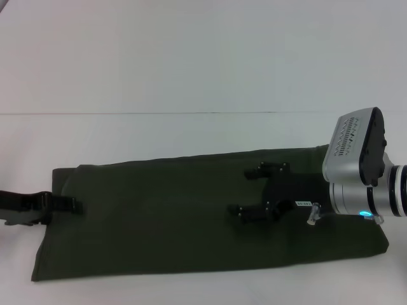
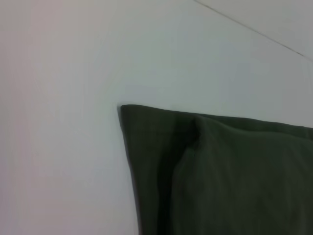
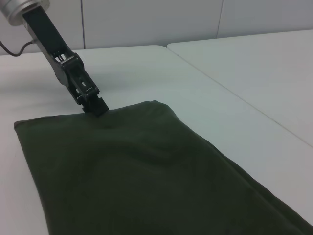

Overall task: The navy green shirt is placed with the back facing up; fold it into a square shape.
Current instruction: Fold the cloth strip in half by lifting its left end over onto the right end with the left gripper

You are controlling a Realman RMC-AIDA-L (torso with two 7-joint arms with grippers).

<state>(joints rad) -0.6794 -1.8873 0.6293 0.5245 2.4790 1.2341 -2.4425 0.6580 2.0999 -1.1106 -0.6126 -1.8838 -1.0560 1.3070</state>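
The navy green shirt [image 1: 159,222] lies flat on the white table as a long folded band running left to right. It also shows in the left wrist view [image 2: 234,181] and the right wrist view [image 3: 137,176]. My left gripper [image 1: 72,205] is at the band's left short edge, its fingers open on the hem, where the cloth puckers slightly; the right wrist view shows it too [image 3: 98,107]. My right gripper [image 1: 253,190] hovers over the right part of the band, jaws spread wide with nothing between them.
The white table [image 1: 191,76] extends far behind the shirt. A seam between two tabletops [image 3: 234,93] runs beside the shirt's long side. A pale wall stands at the back.
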